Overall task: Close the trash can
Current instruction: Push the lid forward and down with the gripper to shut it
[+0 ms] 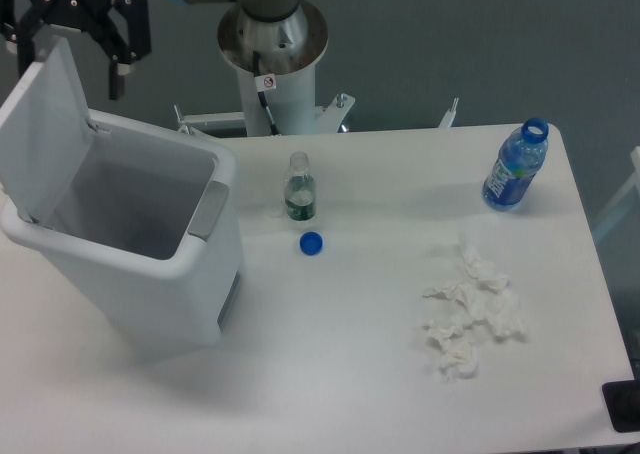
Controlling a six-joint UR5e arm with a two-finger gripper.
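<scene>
The trash can is a large white bin on the left of the table, with a grey push tab at its right rim. Its lid stands raised on the far left side and the inside looks empty. My gripper hangs at the top left with its black fingers spread wide, one on each side of the lid's top edge. One finger hangs just right of the lid; the other is at the lid's left edge. The gripper is open and grips nothing.
A small clear bottle stands uncapped mid-table with a blue cap lying in front of it. A blue water bottle stands at the far right. Crumpled white tissues lie right of centre. The arm's base rises behind the table.
</scene>
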